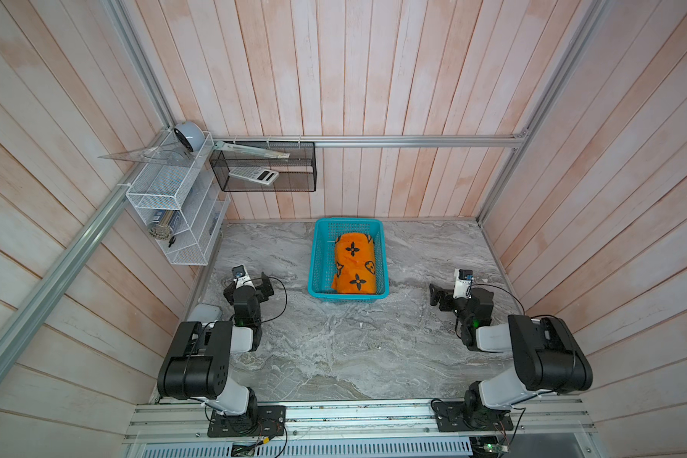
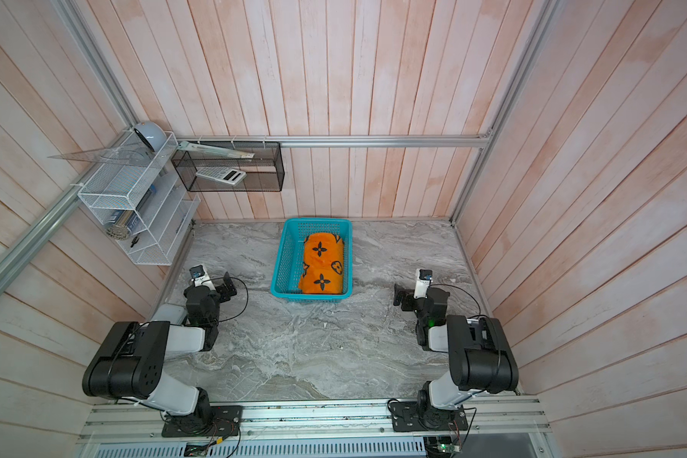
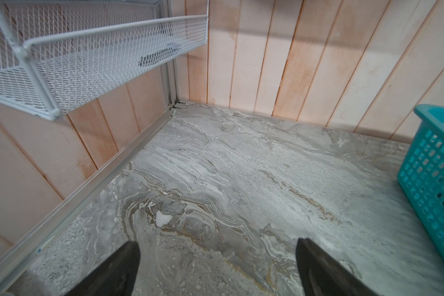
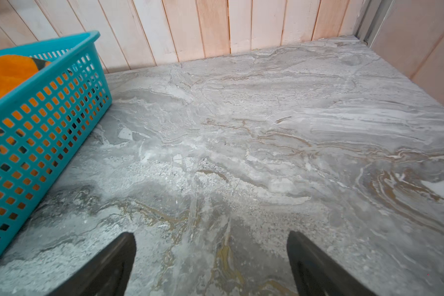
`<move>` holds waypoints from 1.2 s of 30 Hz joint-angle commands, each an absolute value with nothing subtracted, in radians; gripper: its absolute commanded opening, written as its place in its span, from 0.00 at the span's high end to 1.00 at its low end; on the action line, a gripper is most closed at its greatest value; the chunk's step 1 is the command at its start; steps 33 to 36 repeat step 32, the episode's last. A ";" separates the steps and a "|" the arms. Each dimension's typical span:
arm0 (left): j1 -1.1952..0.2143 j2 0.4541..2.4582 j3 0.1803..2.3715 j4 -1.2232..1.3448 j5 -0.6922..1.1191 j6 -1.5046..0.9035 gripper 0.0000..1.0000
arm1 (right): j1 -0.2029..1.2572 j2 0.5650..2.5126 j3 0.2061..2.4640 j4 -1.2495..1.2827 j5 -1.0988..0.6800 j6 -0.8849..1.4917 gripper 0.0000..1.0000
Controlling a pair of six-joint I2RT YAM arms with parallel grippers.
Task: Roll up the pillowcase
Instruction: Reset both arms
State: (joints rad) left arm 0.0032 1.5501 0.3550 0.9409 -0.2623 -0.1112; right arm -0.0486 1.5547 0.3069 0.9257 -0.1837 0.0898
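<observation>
Taking the far wall as 12 o'clock in a top view, the pillowcase [image 1: 354, 263] lies as a soft orange bundle inside the teal basket [image 1: 348, 221], which stands on the grey marbled table [image 1: 354, 349] at 12 o'clock, close to the far wall. The bundle runs lengthwise from 12 to 6 o'clock. It sits toward the basket's 3 o'clock side and reaches the 6 o'clock wall, leaving a strip of basket floor bare at 9 o'clock. Black flower prints show on its upper face. The left gripper [image 3: 218, 246] is low over the table at about 9 o'clock, well apart from the basket. Its two dark fingers are spread wide with only bare marble between them. The right gripper [image 4: 210, 238] mirrors it at about 3 o'clock, spread just as wide and holding nothing. In the right wrist view, orange cloth shows over the basket's rim and through its holes. Neither gripper touches the basket or the cloth. On the walls toward 10 and 11 o'clock hang a white wire shelf [image 1: 175, 198] and a black mesh bin [image 1: 294, 174], the bin holding a calculator [image 1: 254, 174].
</observation>
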 commanded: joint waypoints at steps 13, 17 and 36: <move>0.000 1.558 0.373 0.920 -0.242 -0.086 0.00 | -0.047 1.556 0.381 0.910 -0.058 0.055 0.02; -0.003 1.558 0.373 0.921 -0.246 -0.084 0.00 | -0.048 1.556 0.381 0.910 -0.059 0.055 0.02; -0.011 1.559 0.380 0.914 -0.254 -0.078 0.00 | -0.048 1.557 0.382 0.908 -0.058 0.055 0.02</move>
